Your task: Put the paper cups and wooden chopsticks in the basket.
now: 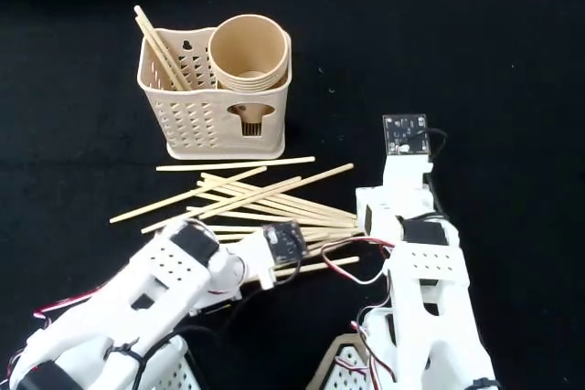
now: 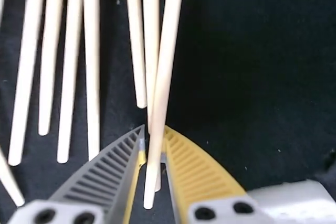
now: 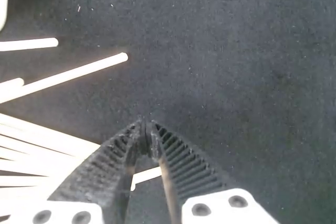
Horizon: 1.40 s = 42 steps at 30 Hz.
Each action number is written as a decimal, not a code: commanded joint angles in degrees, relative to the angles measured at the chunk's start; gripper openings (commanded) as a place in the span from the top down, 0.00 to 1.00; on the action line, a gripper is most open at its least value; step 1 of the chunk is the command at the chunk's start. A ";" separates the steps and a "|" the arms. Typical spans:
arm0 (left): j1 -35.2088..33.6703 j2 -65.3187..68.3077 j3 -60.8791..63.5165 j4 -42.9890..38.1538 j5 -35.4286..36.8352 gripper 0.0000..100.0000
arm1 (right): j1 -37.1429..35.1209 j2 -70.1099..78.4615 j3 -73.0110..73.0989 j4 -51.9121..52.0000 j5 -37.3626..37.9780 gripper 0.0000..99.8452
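The basket [image 1: 215,125] holds the stacked paper cups [image 1: 249,50], the left end effector [image 2: 153,129] is clamped on one wooden chopstick [image 2: 167,51] in the loose pile [image 1: 265,200] — likely to carry it there — and the right end effector [image 3: 145,128] sits closed, empty, beside the pile.

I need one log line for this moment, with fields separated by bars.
left gripper: shut on chopstick | right gripper: shut, empty | basket: holds paper cups | loose chopsticks: on table
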 commanded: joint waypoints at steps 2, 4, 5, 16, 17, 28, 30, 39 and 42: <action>-0.22 -0.26 1.71 -2.11 -0.09 0.93 | 0.35 -1.10 -0.22 -1.23 -0.18 0.98; -0.22 -0.26 1.63 -1.85 -0.09 0.88 | 0.35 -1.10 -0.22 -1.23 -0.18 0.98; -0.22 -0.35 1.63 -1.85 -0.09 0.86 | 0.35 -1.10 -0.22 -1.23 -0.18 0.98; -0.22 -0.53 -1.10 -0.26 -0.09 0.85 | 0.35 -1.10 -0.22 -1.23 -0.18 0.98; -0.22 -0.26 -1.01 -0.26 -0.09 0.85 | 0.35 -1.10 -0.22 -1.23 -0.18 0.98; 0.40 -0.88 -1.89 -0.18 4.04 0.95 | 0.35 -1.10 -0.22 -1.23 -0.18 0.98; 0.40 -0.53 -1.63 -0.18 4.04 0.96 | 0.35 -1.10 -0.22 -1.23 -0.18 0.98; 0.40 -0.79 0.40 -1.85 4.04 0.96 | 0.35 -1.10 -0.22 -1.23 -0.18 0.98; 0.13 -0.79 -0.04 -1.76 4.04 0.90 | 0.35 -1.10 -0.22 -1.23 -0.18 0.98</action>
